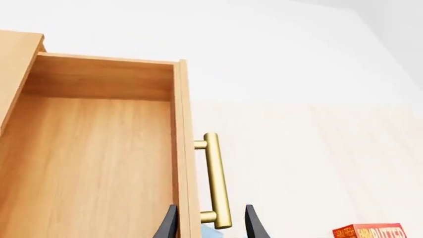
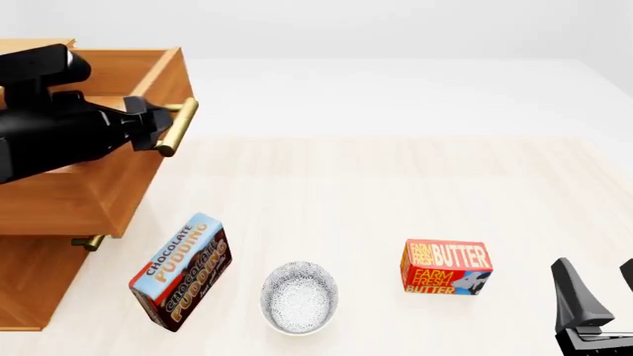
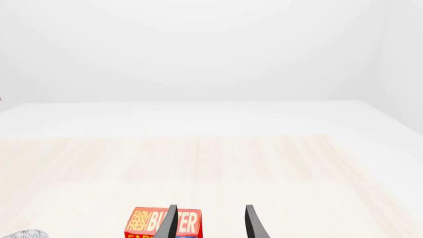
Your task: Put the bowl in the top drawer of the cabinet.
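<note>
The bowl [image 2: 299, 297], white with a fine dark pattern, stands on the table near the front edge, between two boxes; its rim also shows in the right wrist view [image 3: 26, 234]. The cabinet [image 2: 40, 282] fills the left side. Its top drawer [image 2: 94, 196] is pulled out, and its bare wooden inside [image 1: 99, 163] is visible. My left gripper [image 2: 163, 126] is open, with its fingertips on either side of the drawer front and the brass handle [image 1: 215, 178]. My right gripper [image 2: 597, 285] is open at the front right, holding nothing.
A chocolate pudding box [image 2: 181, 271] lies tilted left of the bowl, just in front of the cabinet. A red butter box [image 2: 447, 267] stands right of the bowl. The lower drawer's brass handle [image 2: 89, 242] peeks out under the open drawer.
</note>
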`<state>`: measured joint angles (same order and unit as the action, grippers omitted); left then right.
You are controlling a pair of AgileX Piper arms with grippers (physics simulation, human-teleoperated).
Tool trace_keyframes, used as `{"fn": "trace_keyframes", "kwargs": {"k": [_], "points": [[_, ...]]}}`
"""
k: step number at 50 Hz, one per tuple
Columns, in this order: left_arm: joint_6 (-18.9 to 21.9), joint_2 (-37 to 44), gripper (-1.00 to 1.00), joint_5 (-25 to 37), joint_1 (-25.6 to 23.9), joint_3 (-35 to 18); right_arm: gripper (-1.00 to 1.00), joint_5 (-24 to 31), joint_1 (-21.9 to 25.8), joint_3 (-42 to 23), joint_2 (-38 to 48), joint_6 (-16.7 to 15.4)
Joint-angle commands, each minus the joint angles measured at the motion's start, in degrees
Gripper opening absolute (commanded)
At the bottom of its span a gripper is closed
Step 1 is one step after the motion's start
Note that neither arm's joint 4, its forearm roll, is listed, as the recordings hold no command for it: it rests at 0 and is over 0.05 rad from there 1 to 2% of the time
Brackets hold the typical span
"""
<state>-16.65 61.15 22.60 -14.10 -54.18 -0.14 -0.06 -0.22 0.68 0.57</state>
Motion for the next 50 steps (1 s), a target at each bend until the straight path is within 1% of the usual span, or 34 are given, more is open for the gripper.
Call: {"fn": "trace_keyframes", "kwargs": {"k": [1,4,5,20,28,30,35,38,39,44,47,50], "points": [[3.49,5.89,1.0,-0.35,-3.1,3.04,1.0,0.0,0.0,0.0,0.0,-0.01],[3.15,6.02,1.0,-0.96,-3.71,3.52,1.0,0.0,0.0,0.0,-0.02,0.02],[2.65,5.92,1.0,-1.23,-4.86,3.84,1.0,0.0,0.01,0.0,0.0,0.0],[1.68,6.01,1.0,-1.51,-6.62,3.33,1.0,0.0,-0.01,0.0,-0.01,0.0],[-0.34,6.01,1.0,-1.81,-8.49,3.61,1.0,0.0,0.01,0.0,-0.01,0.0],[-0.02,5.97,1.0,-1.78,-8.62,3.44,1.0,0.0,0.0,0.0,-0.01,0.0],[-1.04,5.08,1.0,-1.79,-10.98,3.48,1.0,0.0,0.0,0.0,0.0,0.0],[-1.3,4.87,1.0,-1.81,-11.51,3.52,1.0,0.01,-0.01,0.0,-0.02,0.01],[-1.84,4.62,1.0,-1.96,-12.46,3.72,1.0,0.0,0.01,0.0,0.0,0.01],[-1.59,4.63,1.0,-1.97,-12.71,3.73,1.0,0.0,-0.01,0.0,-0.01,0.0],[-0.33,4.58,1.0,-1.43,-11.62,3.06,1.0,0.0,-0.01,0.0,-0.01,0.01],[-0.39,4.27,1.0,-1.05,-11.45,2.71,1.0,0.0,0.0,0.0,-0.01,0.0]]}}
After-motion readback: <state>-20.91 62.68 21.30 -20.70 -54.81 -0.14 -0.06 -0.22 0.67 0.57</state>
